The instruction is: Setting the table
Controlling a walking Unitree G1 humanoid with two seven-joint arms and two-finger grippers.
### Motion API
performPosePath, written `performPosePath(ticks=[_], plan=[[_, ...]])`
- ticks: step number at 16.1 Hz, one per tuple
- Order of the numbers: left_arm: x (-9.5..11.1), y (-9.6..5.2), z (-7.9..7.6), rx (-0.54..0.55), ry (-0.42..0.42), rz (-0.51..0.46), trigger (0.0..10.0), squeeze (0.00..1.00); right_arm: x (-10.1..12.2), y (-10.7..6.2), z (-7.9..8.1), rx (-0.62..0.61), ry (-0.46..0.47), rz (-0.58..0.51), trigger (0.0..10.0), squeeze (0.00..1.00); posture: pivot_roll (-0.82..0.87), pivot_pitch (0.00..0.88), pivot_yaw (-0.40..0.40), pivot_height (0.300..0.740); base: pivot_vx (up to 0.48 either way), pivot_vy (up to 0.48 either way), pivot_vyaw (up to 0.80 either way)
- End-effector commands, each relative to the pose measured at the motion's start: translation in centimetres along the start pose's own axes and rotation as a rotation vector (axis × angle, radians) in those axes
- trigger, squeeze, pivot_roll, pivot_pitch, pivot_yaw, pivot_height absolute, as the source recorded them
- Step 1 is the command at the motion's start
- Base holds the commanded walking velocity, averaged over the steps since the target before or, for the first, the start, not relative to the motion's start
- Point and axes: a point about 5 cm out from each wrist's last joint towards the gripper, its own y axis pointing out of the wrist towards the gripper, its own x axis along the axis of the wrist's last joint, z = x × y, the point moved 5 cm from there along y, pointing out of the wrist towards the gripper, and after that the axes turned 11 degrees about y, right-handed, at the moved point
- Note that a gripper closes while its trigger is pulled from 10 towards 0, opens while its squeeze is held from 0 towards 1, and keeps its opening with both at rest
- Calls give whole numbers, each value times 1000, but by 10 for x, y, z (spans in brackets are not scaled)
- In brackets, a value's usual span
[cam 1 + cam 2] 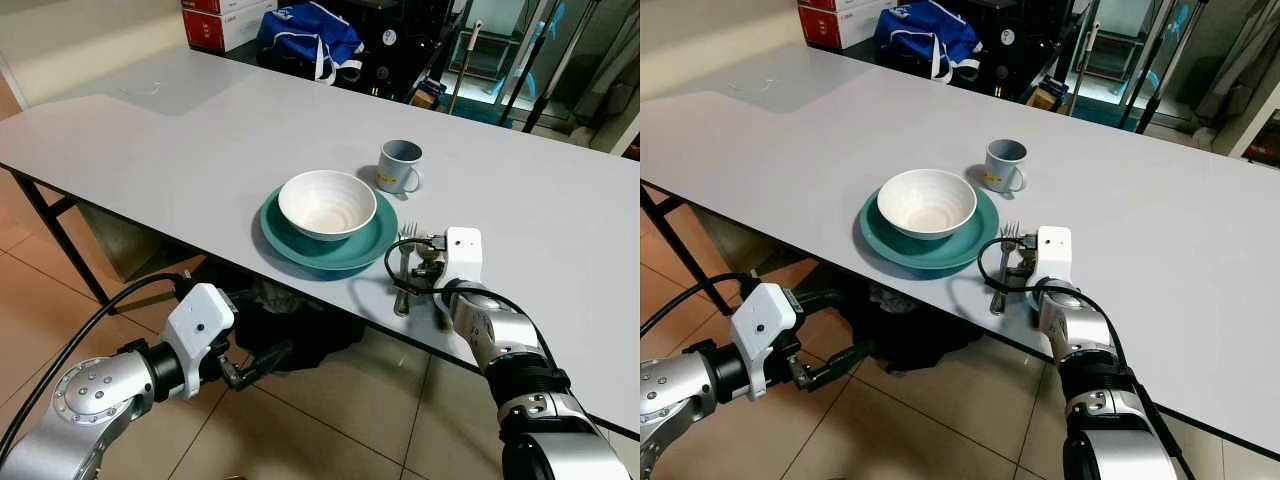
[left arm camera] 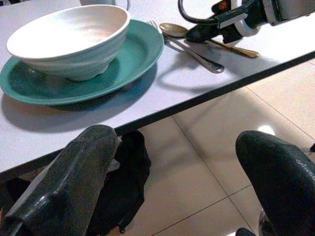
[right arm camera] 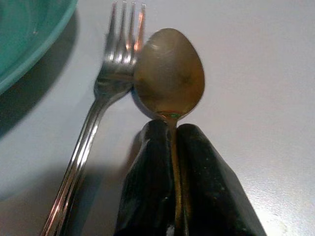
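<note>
Right wrist view: the right gripper is clamped on the gold spoon's handle, its long axis running straight out from the fingertips, the bowl touching the fork just beside the teal plate. The left gripper hangs open below the table edge.

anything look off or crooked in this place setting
Only the spoon: its bowl overlaps the fork tines instead of lying clear beside them. The right gripper is shut on its handle. Bowl sits centred on the plate; nothing spilled.
</note>
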Motion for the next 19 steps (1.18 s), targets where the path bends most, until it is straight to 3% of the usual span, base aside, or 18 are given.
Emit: performPosePath(ticks=[1, 5, 8, 10, 12, 14, 15, 16, 17, 19], plan=[[4, -1, -1, 0, 13, -10, 10000, 0, 4, -1, -2, 5, 6, 3, 0, 0, 7, 0, -47, 740, 0, 0, 0], [5, 0, 0, 7, 14, -14, 10000, 0, 51, -9, -16, -6, 30, -126, 0, 0, 5, 0, -47, 740, 0, 0, 0], [6, 0, 2, 14, 19, -18, 10000, 0, 72, -14, -11, 29, 9, -175, 0, 0, 2, 0, -46, 740, 0, 0, 0], [6, 0, 4, 20, 22, -17, 10000, 0, 97, -20, 19, 152, -42, -230, 0, 0, 6, 0, -47, 740, 0, 0, 0], [6, 0, 5, 19, 29, -14, 10000, 0, 108, -25, 78, 358, -160, -214, 0, 0, 11, 0, -46, 740, 0, 0, 0], [7, -1, 7, 22, 33, -15, 10000, 0, 111, -26, 107, 433, -226, -187, 0, 0, 24, 0, -55, 740, 0, 0, 0], [8, -1, 7, 24, 34, -16, 10000, 0, 111, -26, 112, 447, -239, -177, 0, 0, 26, 0, -56, 740, 0, 0, 0], [8, -2, 7, 25, 34, -16, 10000, 0, 108, -27, 121, 476, -272, -144, 1333, 0, 27, 0, -57, 740, 0, 0, 0], [8, -3, 7, 24, 34, -14, 10000, 0, 103, -27, 128, 494, -303, -115, 10000, 0, 27, 0, -58, 740, 0, 0, 0], [8, -4, 7, 23, 33, -11, 10000, 0, 95, -25, 130, 473, -339, -58, 10000, 0, 27, 0, -58, 740, 0, 0, 0]])
